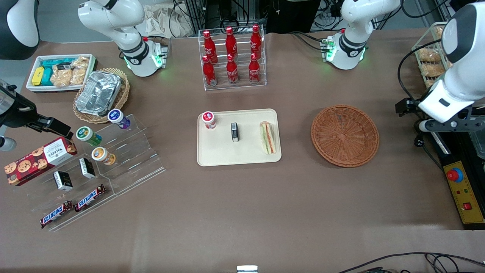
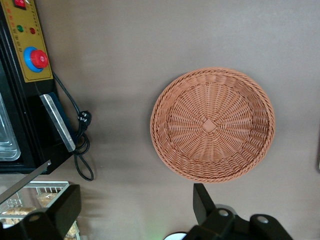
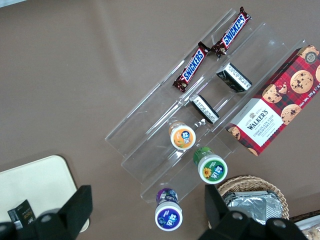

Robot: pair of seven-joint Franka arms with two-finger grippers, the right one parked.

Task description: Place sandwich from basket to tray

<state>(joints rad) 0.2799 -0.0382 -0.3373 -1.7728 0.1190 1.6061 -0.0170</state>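
Note:
The sandwich lies on the cream tray, at the tray edge nearest the basket, its layered filling showing. The reddish-brown wicker basket sits beside the tray toward the working arm's end of the table and holds nothing. My left gripper hangs high above the table, beside the basket at the working arm's end. It is open, with only bare table between its fingers.
A red-lidded cup and a small dark box share the tray. A rack of cola bottles stands farther from the camera. An emergency-stop box and a clear pastry case line the working arm's end.

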